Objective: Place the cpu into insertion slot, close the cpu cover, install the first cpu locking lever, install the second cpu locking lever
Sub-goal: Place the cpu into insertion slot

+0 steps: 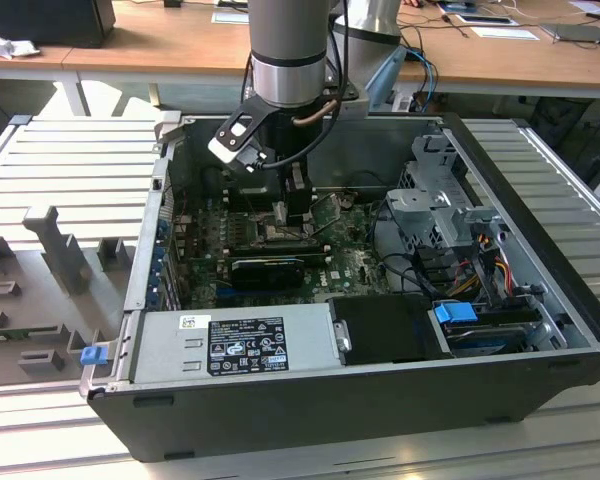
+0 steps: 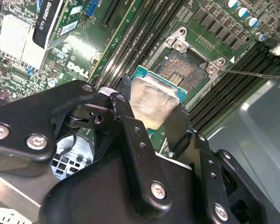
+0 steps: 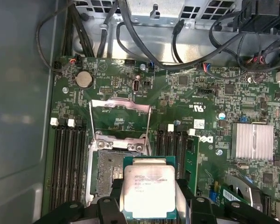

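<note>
the arm reaches down into the open computer case [image 1: 130,270] and the gripper [image 2: 155,112] hangs low over the green board. its two black fingers [image 2: 135,135] are closed on the cpu [image 3: 148,191], pinching it by opposite edges with the grey metal top facing up, so the flat underside is free to meet the socket [image 3: 107,172]. the chip looks level, held just above the socket and overlapping only one side of it; i judge it is not seated yet.

the cpu cover [image 3: 121,102] is flipped right back on its hinge and lies beyond the socket, which leaves the opening bare. a thin metal rod [image 2: 252,73] sticks out past one corner of the socket, probably a locking lever swung clear.

room is tight at the edges: memory slots [image 3: 67,163] run close along both sides of the socket. in the exterior view a long black card [image 1: 268,270] sits at six o'clock from the gripper, the drive cage [image 1: 435,200] at three o'clock, the case wall at nine o'clock. straight above stays open.
</note>
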You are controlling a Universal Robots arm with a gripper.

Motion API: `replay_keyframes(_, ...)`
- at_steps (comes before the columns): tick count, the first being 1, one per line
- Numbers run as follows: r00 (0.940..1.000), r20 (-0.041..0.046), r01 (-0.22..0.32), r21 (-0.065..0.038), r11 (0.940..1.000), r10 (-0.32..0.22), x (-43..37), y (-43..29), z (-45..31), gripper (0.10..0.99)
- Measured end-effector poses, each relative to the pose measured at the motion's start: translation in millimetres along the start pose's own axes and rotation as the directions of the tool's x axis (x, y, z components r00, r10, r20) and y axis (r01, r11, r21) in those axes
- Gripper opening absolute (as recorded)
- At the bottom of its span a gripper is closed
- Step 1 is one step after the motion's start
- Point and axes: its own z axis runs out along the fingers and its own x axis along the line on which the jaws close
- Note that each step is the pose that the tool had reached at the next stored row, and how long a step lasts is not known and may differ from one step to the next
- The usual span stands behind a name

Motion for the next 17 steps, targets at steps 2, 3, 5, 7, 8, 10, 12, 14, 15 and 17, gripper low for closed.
replay_keyframes(2,1.0,-0.0002,0.0,0.0,1.0,0.0,0.0,0.0,1.0,0.525)
replay_keyframes(3,1.0,-0.0002,0.0,0.0,1.0,0.0,0.0,-0.1,1.4,0.525)
replay_keyframes(5,1.0,-0.0002,0.0,0.0,1.0,0.0,0.0,-0.2,2.6,0.525)
replay_keyframes(7,1.0,-0.0001,0.0,0.0,1.0,0.0,0.0,-0.3,4.5,0.525)
replay_keyframes(8,1.0,-0.0002,0.0,0.0,1.0,0.0,0.5,-0.4,6.2,0.525)
replay_keyframes(10,1.0,0.0002,-0.003,0.001,1.0,0.003,2.2,-0.4,7.8,0.525)
replay_keyframes(12,1.0,0.0,-0.005,0.003,1.0,0.005,6.8,-0.2,9.0,0.525)
replay_keyframes(14,1.0,0.0002,-0.006,0.006,1.0,0.006,11.3,0.2,10.6,0.525)
replay_keyframes(15,1.0,0.0001,-0.006,0.009,0.9999,0.006,12.3,0.4,11.7,0.525)
replay_keyframes(17,0.9998,0.0009,-0.02,0.013,0.9997,0.02,13.8,0.4,14.8,0.525)
